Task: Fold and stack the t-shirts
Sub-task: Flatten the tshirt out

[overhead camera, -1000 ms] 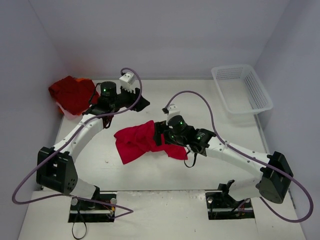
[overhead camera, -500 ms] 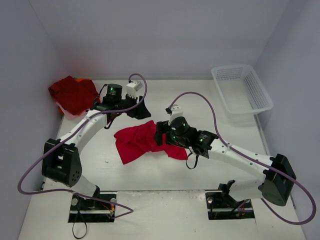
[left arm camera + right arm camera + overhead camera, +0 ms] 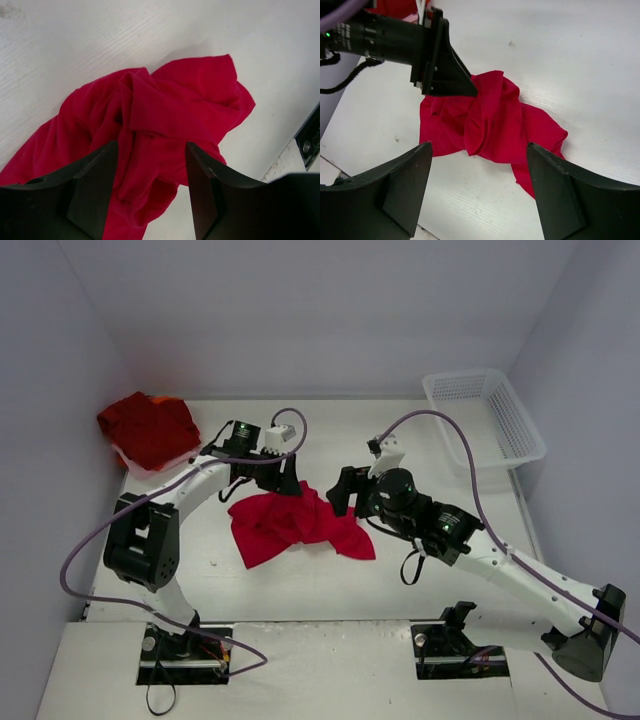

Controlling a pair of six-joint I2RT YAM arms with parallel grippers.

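A crumpled bright red t-shirt (image 3: 295,525) lies in a heap mid-table. Over its far edge hovers my left gripper (image 3: 288,483), open. In the left wrist view the left gripper (image 3: 150,150) has its fingers on either side of the bunched t-shirt (image 3: 170,105) below, gripping nothing. My right gripper (image 3: 343,500) is open, raised off the shirt's right side. The right wrist view shows the right gripper (image 3: 479,150) wide apart above the t-shirt (image 3: 495,120), with the left gripper (image 3: 445,70) at the cloth's far side. A darker red t-shirt bundle (image 3: 148,427) rests at the back left.
A white mesh basket (image 3: 483,417) stands at the back right corner. Walls close in the table at the left, back and right. Purple cables loop from both arms above the table.
The left gripper swung from near the back-left bundle over to the shirt's far edge. The right gripper pulled back off the shirt toward the right and rose. The cloth stayed spread about as before.
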